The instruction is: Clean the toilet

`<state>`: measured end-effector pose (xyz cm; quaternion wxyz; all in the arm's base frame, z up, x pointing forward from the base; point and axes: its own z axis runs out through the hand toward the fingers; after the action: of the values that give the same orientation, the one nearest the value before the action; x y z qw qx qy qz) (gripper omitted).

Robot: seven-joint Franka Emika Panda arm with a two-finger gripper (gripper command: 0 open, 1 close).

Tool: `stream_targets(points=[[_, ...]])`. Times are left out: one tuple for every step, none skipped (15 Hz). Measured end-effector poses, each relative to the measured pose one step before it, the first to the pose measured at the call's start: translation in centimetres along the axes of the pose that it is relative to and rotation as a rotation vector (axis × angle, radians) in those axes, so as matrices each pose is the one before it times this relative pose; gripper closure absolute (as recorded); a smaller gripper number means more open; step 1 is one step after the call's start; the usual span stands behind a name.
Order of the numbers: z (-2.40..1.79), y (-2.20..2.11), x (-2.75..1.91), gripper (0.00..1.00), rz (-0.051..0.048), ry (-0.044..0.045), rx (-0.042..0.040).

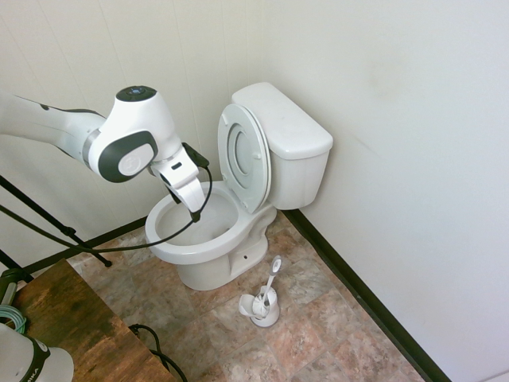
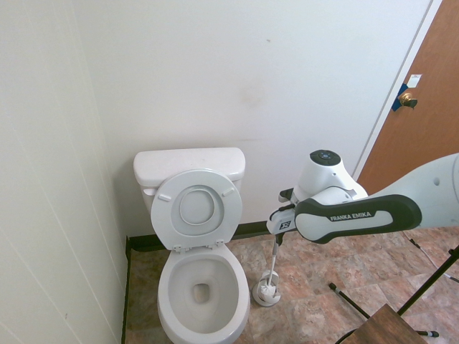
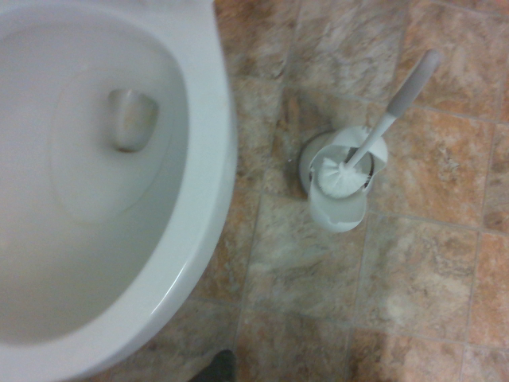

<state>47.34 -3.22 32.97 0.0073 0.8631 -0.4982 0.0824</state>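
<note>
Your white two-finger gripper (image 1: 193, 213) points straight down over the near rim of the bowl, with its fingers spread as wide as they go and nothing between them. You can see in the first exterior view that it hangs above the rim without touching it. The large white ceramic toilet (image 1: 238, 207) stands in the corner of the room against the pale wall, its rectangular tank topped by a flat lid, and its ring seat and lid (image 2: 196, 209) are tipped up against the tank, so the oval bowl is uncovered. Your wrist view looks down into that bowl (image 3: 103, 191), with the drain opening visible at the bottom. Just beside the toilet, on the mottled brown stone-tile floor (image 3: 413, 270), sits the small white plastic brush holder (image 3: 340, 179) with its white brush standing in it, the grey handle leaning away from the bowl.
</note>
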Motion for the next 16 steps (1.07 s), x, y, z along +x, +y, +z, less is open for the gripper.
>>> stream_targets(points=[[1.377, -0.283, 1.279, 0.0, 0.03197, 0.01229, -0.00747], [1.541, -0.406, 1.357, 0.0, 0.03069, 0.00536, -0.01066], [1.468, -0.491, 1.272, 0.0, 0.02508, -0.00065, -0.00742], [1.376, -0.601, 1.218, 0.0, 0.01946, -0.0017, -0.00683], [1.324, -0.699, 1.115, 0.0, 0.02126, -0.00588, -0.00788], [1.18, -0.822, 0.934, 0.0, 0.02154, -0.00787, -0.00384], [0.989, -0.891, 0.735, 0.0, 0.01837, -0.0057, -0.00085], [1.082, -0.806, 0.71, 0.0, 0.01768, -0.00709, -0.00345], [1.275, -0.69, 0.768, 0.0, 0.01552, -0.00768, -0.00682], [1.23, -0.573, 0.812, 0.0, 0.01554, -0.00118, -0.00683], [1.212, -0.508, 0.757, 0.0, 0.01564, -0.00055, -0.00829], [1.088, -0.536, 0.632, 0.0, 0.01314, -0.00194, -0.0082], [0.973, -0.457, 0.472, 0.0, 0.01077, -0.00141, -0.00689], [1.003, -0.414, 0.42, 0.0, 0.01361, -0.00546, -0.00736], [1.106, -0.363, 0.433, 0.0, 0.0142, -0.00818, -0.01087], [1.153, -0.301, 0.469, 0.0, 0.01251, -0.00558, -0.00845]])
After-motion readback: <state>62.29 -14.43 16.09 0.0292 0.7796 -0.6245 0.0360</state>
